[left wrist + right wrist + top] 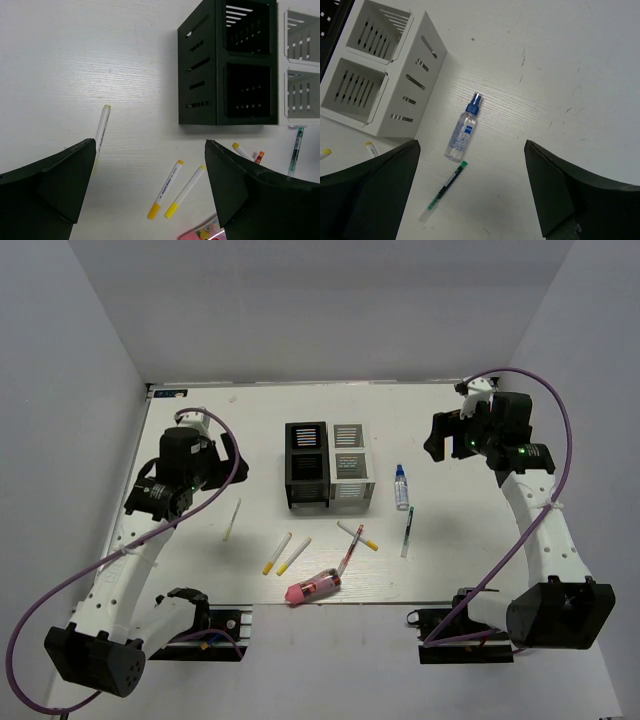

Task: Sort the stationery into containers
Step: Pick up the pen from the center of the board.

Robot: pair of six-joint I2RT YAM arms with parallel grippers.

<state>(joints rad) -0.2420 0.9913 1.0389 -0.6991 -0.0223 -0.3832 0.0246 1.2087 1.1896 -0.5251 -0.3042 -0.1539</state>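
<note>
My left claw (150, 160) and right claw (471, 160) hang released and empty, poised to pick, because the markers (278, 553), pens (408, 530) and bottle (402, 486) lie loose below and right of the boxes (306, 498) at mid-frame, unsorted.

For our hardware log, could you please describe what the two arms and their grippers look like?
The left arm and right arm share white links, black joint housings with small green lights, and a purple cable looping alongside each. The left gripper and right gripper have broad, matte black fingers.
</note>
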